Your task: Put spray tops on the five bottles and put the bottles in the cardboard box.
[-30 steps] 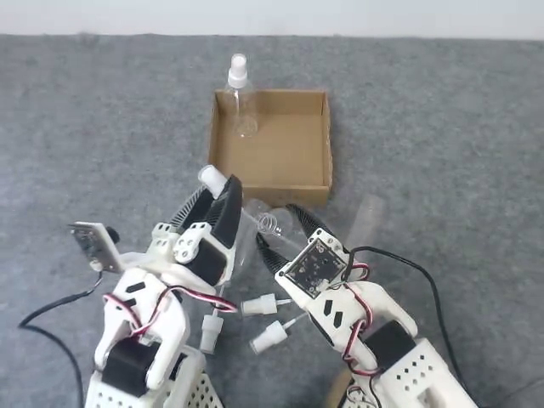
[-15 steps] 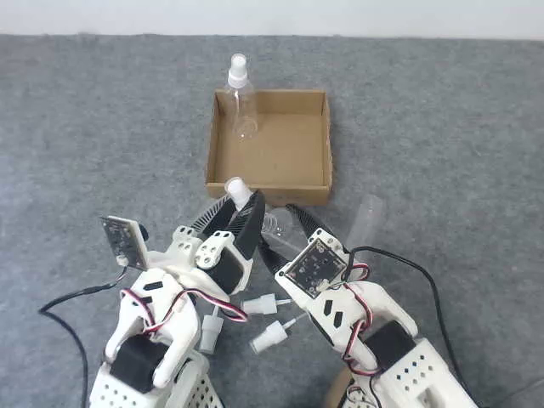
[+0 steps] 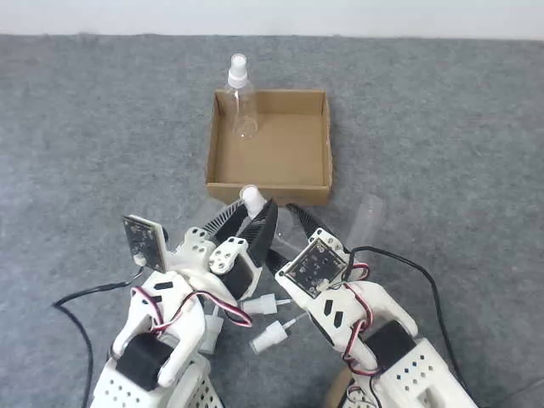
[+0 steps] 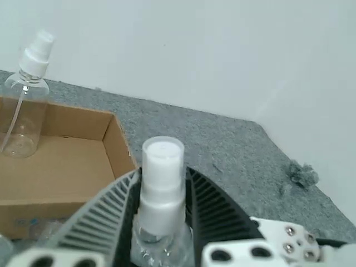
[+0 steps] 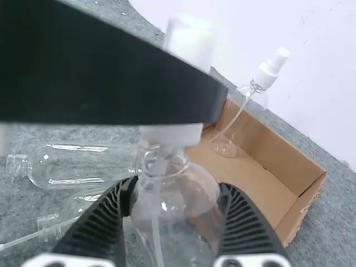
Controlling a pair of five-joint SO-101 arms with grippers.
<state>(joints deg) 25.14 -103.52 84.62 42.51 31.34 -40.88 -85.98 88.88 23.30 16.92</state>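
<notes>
1. The left gripper (image 4: 162, 181) has its fingers (image 4: 108, 214) clamped on a white spray top (image 4: 162, 153). The top stands upright between them, with its cap rising clear above the fingertips.
2. The right gripper (image 5: 176, 192) has its ribbed fingers (image 5: 100, 228) closed against the two sides of a clear bottle (image 5: 172, 214). The bottle's shoulder and neck stick out past the fingertips.
3. The spray top's collar sits directly over that bottle's neck, and its dip tube runs down inside the bottle between the right fingers. I cannot tell whether it is screwed on.
4. In the high view the two grippers meet tip to tip. The left gripper (image 3: 251, 211) is just beside the right gripper (image 3: 280, 229).
5. The cardboard box (image 3: 319, 144) lies just beyond both sets of fingertips. A capped bottle (image 3: 242, 102) stands in its far corner.
6. Loose spray tops (image 3: 259, 304) lie on the grey table (image 3: 102, 127) behind the fingers, between the two arms.
7. Empty bottles (image 5: 83, 167) lie on their sides beside the right fingers. Another empty bottle (image 3: 365, 217) lies to the outer side of the right gripper.
</notes>
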